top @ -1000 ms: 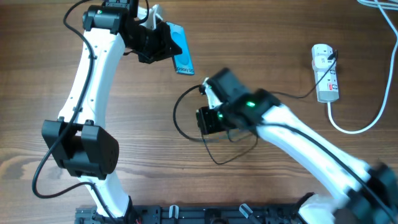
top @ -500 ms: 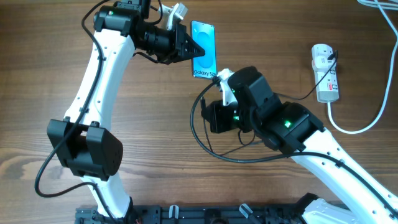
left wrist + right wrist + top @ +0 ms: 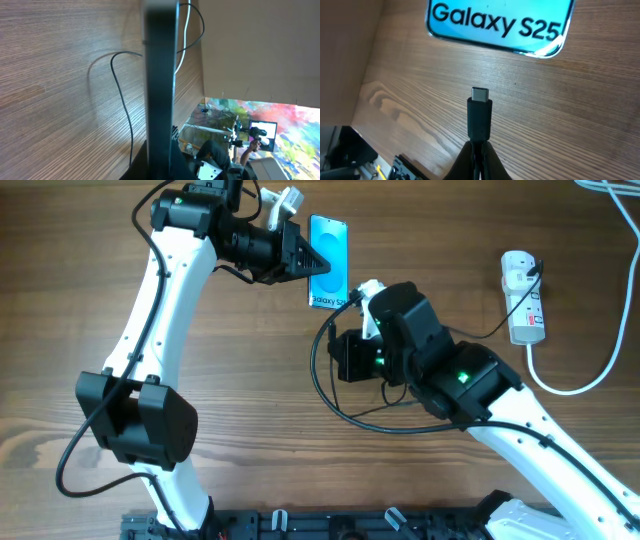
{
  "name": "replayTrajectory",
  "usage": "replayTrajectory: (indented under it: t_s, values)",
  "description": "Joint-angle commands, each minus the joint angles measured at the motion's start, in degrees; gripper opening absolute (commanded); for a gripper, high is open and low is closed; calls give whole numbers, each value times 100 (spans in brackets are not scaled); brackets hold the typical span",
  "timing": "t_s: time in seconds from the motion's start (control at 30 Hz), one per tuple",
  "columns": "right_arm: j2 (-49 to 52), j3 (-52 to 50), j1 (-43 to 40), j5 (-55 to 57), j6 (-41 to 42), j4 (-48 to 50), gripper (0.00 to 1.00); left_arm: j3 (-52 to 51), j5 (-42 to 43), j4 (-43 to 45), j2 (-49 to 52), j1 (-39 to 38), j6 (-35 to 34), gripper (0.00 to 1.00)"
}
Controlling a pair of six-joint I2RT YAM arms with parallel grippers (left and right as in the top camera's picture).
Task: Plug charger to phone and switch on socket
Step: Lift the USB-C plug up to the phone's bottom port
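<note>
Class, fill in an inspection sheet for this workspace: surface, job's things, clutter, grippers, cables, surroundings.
Surface: wooden table, bare grain.
Job's things: phone held up, screen lit; charger plug tip aimed at its bottom edge, not inserted; socket at the right, switch state unreadable.
Clutter: nothing seen.
Grippers: left gripper shut on phone; right gripper shut on charger.
Cables: charger's black lead loops over the table and runs to the socket; white cord curves away from the socket.
Surroundings: colourful backdrop beyond the table edge, blurred.

Both arms, left [image 3: 157,290] and right [image 3: 540,430], are white tubes with chunky black joints [image 3: 135,420], black cables [image 3: 70,448] looped alongside. Right one's got a green LED [image 3: 462,378] glowing.
</note>
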Motion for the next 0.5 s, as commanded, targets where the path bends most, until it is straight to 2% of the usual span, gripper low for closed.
replayTrajectory:
  t_s: [0.0,0.47]
  values:
    - [251,87,-24,136,11,66,4,68,280,-55,-181,-74,369,4]
    - [332,87,-57,92,20,177,4,68,-46,22,-181,-197,391,4]
